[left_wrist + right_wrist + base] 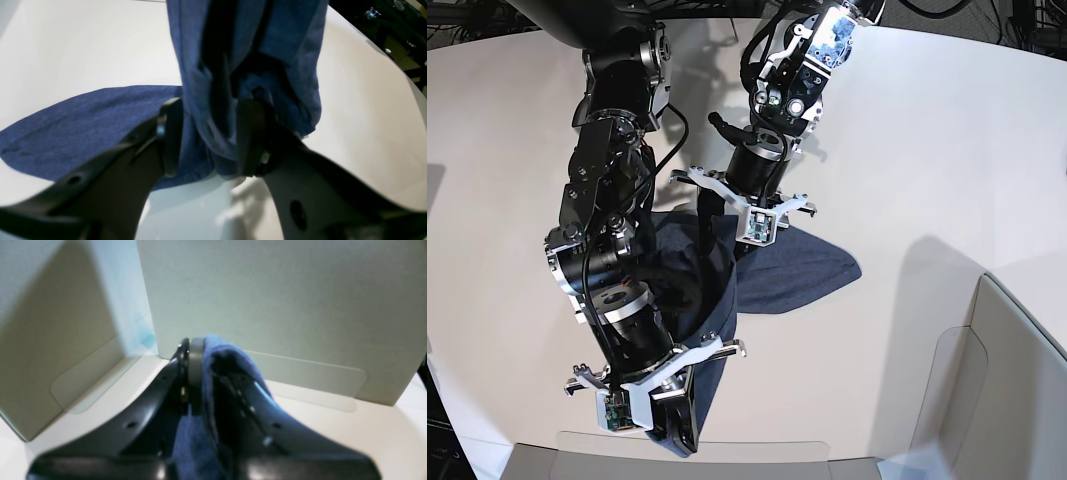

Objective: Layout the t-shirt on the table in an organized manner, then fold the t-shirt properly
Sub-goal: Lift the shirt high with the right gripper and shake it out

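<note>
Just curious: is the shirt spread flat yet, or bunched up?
Bunched. The t-shirt hangs in folds between both end effectors, only one part lying on the table.

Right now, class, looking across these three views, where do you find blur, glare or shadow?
Left wrist view: the gripper is soft and dark up close, with glare on the table beneath it. Right wrist view: blurred throughout, the t-shirt and gripper are fuzzy. Base view: sharpest, and the arms throw soft shadows on the table.

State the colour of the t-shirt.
The t-shirt is heathered navy blue, clearest in the left wrist view.
</note>
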`<control>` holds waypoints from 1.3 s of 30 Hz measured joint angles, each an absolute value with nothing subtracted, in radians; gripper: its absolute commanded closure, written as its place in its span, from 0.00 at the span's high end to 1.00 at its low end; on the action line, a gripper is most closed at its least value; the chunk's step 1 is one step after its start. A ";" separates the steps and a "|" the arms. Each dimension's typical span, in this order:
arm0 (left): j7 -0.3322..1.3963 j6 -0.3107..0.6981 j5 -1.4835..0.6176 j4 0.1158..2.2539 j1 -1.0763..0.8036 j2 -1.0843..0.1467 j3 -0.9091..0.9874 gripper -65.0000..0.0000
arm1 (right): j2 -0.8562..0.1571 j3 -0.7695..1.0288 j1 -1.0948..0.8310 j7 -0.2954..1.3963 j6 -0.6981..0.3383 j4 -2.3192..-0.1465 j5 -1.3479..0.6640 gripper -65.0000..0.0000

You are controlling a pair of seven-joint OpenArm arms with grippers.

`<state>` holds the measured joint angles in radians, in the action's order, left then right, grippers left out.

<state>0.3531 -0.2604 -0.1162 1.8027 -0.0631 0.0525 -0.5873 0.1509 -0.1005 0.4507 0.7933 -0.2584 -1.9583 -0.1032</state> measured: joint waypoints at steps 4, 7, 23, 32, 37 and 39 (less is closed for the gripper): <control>0.357 -0.256 -0.117 1.800 -0.040 0.051 -0.589 0.39 | 0.151 -0.101 0.446 0.792 -0.258 -1.971 -0.103 0.00; 0.348 -0.255 -0.115 1.798 -0.019 0.052 -0.589 0.39 | 0.151 -0.101 0.447 0.792 -0.258 -1.971 -0.103 0.00; 0.358 -0.254 -0.119 1.739 -0.027 0.046 -0.583 0.01 | 0.151 -0.101 0.428 0.792 -0.259 -1.971 -0.103 0.00; 0.357 -0.255 -0.116 1.987 -0.078 -0.186 -0.475 0.01 | 0.041 -0.057 0.418 0.791 -0.259 -1.975 -0.041 0.00; 0.354 -0.239 -0.119 2.038 -0.125 -0.214 -0.403 0.01 | -0.007 -0.050 0.401 0.793 -0.266 -1.976 0.001 0.00; 0.353 -0.236 -0.119 2.040 -0.125 -0.245 -0.399 0.01 | -0.010 -0.050 0.392 0.793 -0.266 -1.976 0.022 0.00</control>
<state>0.3534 -0.2363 -0.1192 2.0403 -0.1249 -0.2447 -0.3988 -0.0105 -0.0502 0.3923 0.7929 -0.2661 -1.9759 0.0219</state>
